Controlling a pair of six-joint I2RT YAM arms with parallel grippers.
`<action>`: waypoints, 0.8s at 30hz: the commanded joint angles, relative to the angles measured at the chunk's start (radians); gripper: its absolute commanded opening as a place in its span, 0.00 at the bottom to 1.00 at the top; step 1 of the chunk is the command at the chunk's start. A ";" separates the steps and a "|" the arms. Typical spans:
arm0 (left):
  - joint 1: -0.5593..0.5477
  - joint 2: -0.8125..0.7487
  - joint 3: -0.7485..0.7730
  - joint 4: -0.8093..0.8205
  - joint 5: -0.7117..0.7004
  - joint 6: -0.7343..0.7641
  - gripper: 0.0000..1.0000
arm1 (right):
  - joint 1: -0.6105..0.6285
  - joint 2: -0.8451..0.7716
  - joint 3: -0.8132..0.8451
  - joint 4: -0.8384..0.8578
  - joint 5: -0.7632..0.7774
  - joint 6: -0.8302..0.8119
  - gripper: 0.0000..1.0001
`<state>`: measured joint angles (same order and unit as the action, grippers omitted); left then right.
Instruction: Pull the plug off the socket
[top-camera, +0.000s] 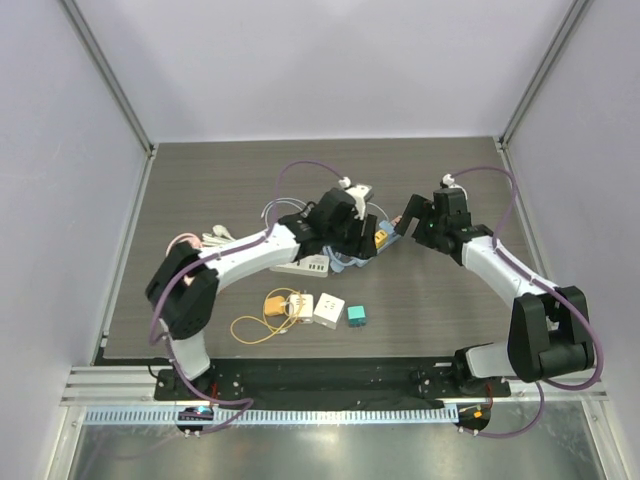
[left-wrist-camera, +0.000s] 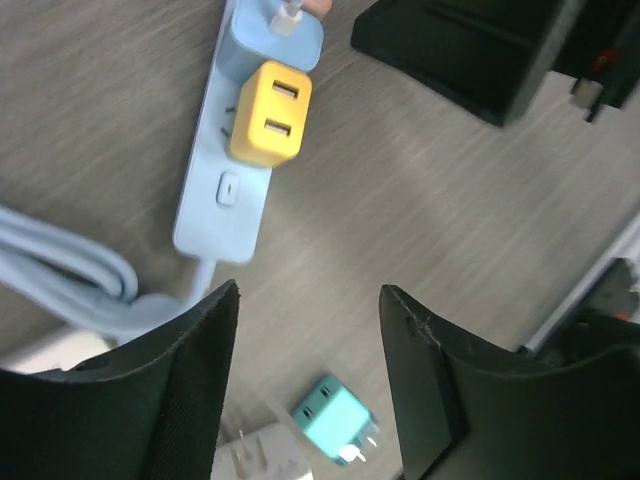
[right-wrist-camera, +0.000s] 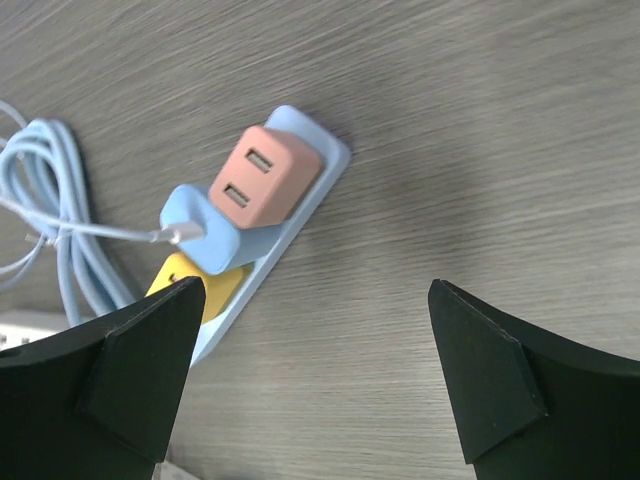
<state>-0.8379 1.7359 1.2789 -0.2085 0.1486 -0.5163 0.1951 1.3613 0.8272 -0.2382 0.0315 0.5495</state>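
A light blue socket strip (left-wrist-camera: 215, 215) lies on the dark wood table with three plugs in it. These are a yellow plug (left-wrist-camera: 268, 113), a light blue plug (right-wrist-camera: 200, 225) with a white cable, and a pink plug (right-wrist-camera: 265, 175) at the strip's end. My left gripper (left-wrist-camera: 308, 305) hovers open above the table just past the strip's switch end, with nothing between its fingers. My right gripper (right-wrist-camera: 315, 300) is wide open beside the strip (right-wrist-camera: 266, 250) and touches nothing. In the top view both grippers meet near the yellow plug (top-camera: 381, 238).
A teal plug (left-wrist-camera: 335, 420) and a white plug (left-wrist-camera: 255, 455) lie loose below the left fingers. The top view also shows a white power strip (top-camera: 305, 266), an orange cable coil (top-camera: 262, 320) and light blue cord loops (right-wrist-camera: 60, 230). The enclosure walls ring the table.
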 joint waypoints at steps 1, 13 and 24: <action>-0.050 0.106 0.149 -0.020 -0.105 0.148 0.60 | -0.017 -0.014 0.003 0.069 -0.133 -0.100 1.00; -0.070 0.286 0.329 -0.095 -0.211 0.352 0.61 | -0.163 0.012 -0.040 0.200 -0.361 -0.014 1.00; -0.082 0.415 0.459 -0.112 -0.198 0.395 0.50 | -0.220 0.071 -0.106 0.358 -0.458 0.066 1.00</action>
<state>-0.9096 2.1437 1.6714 -0.3264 -0.0441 -0.1516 -0.0097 1.4475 0.7238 0.0296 -0.3931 0.5850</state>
